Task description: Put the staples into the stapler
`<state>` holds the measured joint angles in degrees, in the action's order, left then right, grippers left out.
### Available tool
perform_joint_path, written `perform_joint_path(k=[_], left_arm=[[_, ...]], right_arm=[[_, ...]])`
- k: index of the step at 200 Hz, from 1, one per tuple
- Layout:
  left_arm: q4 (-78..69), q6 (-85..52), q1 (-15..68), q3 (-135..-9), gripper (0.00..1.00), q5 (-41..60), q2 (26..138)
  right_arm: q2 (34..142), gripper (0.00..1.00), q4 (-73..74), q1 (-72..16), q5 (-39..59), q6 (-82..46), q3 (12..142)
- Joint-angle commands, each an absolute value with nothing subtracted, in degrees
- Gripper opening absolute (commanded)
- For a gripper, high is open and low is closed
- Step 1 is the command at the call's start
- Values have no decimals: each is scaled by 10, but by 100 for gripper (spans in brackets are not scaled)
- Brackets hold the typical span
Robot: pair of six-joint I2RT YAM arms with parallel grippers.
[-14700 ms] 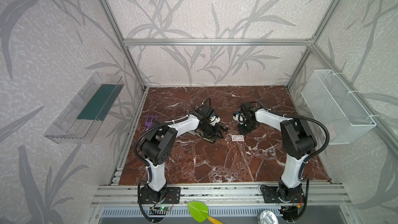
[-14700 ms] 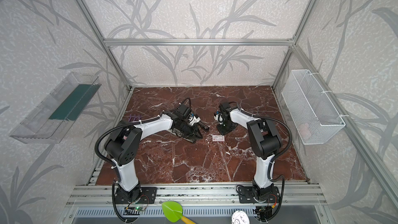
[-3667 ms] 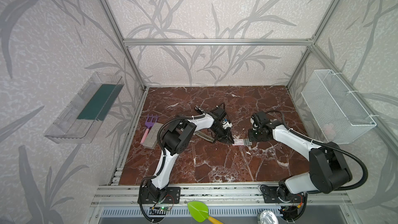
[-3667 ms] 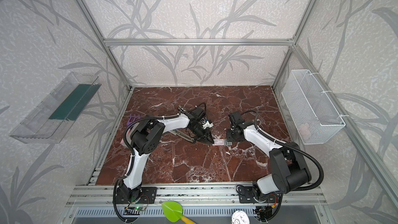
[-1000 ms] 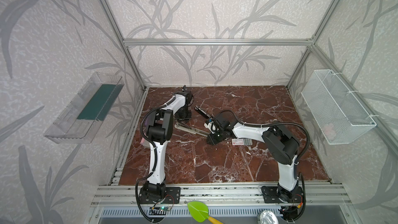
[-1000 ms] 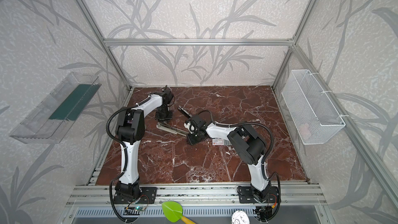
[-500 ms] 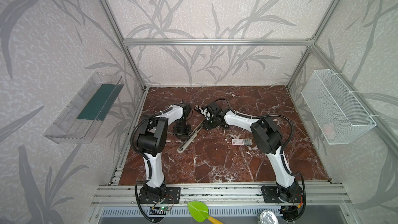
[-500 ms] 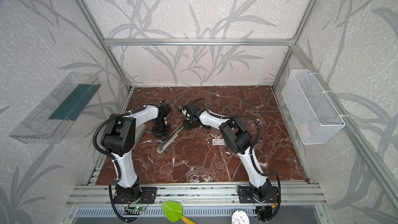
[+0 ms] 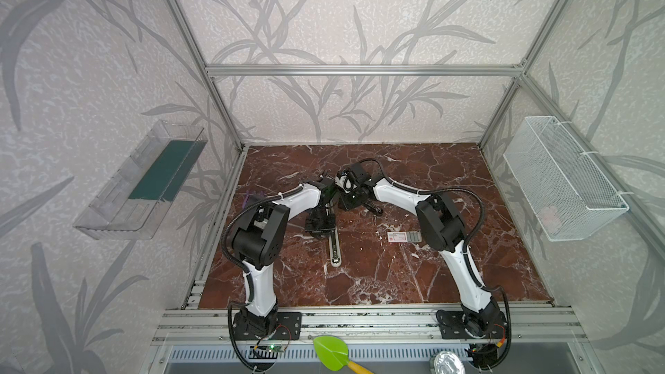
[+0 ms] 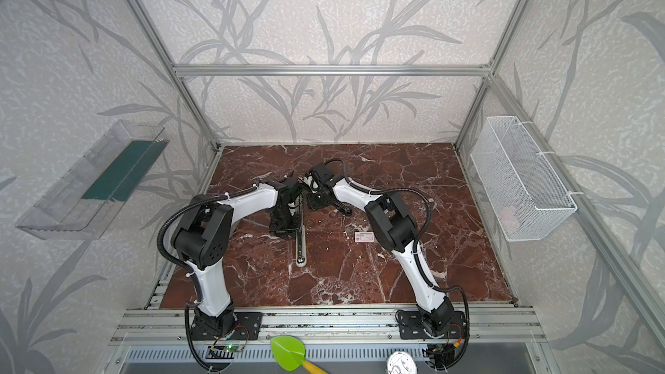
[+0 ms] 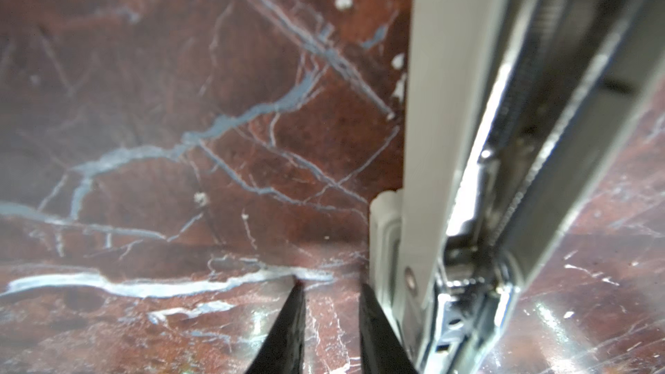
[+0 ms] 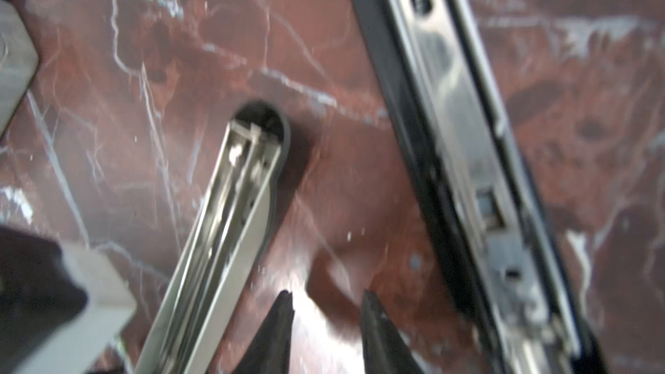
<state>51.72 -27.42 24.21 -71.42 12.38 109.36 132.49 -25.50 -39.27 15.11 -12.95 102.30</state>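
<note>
My left claw [image 11: 329, 293] and right claw [image 12: 325, 300] stand slightly apart, empty; the staples [image 9: 405, 236] lie near-right of the right claw, the closer one, long axis left-right.

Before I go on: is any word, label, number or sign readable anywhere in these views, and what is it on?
No text is legible anywhere.
Label on the staples box: red and white print, too small to read in both top views.
Marks on the round silver lid at the front edge: illegible.
The grey stapler and black stapler in the wrist views: blurred, no print visible.
</note>
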Motion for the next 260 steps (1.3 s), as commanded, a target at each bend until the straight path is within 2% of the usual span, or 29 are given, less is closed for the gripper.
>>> perform_joint_path(k=[1,34,66,107,142,260], left_arm=[[504,-291,243,-711,28,134,1080],[501,-313,243,-698,29,94,1021],[478,-333,247,-682,30,78,951],[363,-340,268,-664,32,166,900],[314,-346,289,-666,32,205,915],[291,-362,312,-656,32,220,934]], right_arm=[[1247,35,-260,-389,162,-116,967],[1105,35,-253,-376,121,-108,835],[994,31,-321,-326,71,-148,723],[882,23,-340,-284,18,-188,580],[859,21,-329,-254,6,-209,518],[906,17,-324,-227,-4,-215,495]])
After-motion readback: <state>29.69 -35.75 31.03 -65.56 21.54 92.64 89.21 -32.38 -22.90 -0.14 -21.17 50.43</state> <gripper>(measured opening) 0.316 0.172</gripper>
